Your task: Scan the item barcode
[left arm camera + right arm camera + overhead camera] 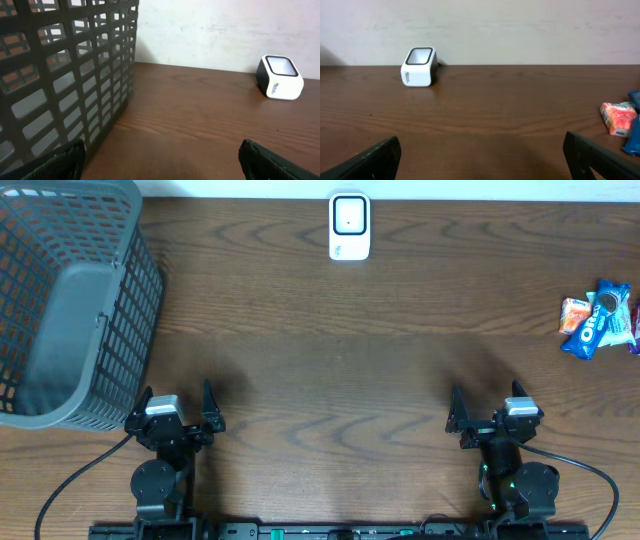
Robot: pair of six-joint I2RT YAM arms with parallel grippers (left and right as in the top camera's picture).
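Grippers sit nearest: left gripper [178,391] and right gripper [485,391], both spread wide, holding nothing. Basket [138,292] stands beyond the left one. Snacks [597,319] lie far right. Scanner [349,226] stands farthest, centre.

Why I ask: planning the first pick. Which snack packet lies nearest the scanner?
The small orange packet, leftmost of the group; the blue Oreo pack lies further right.

Dark brown wood-grain tabletop [330,360]; grey grid-mesh basket [140,310] at far-left corner, white scanner [349,226] with black-framed window at far edge, blue packet [598,320] and orange-pink packet [574,313] at right edge.
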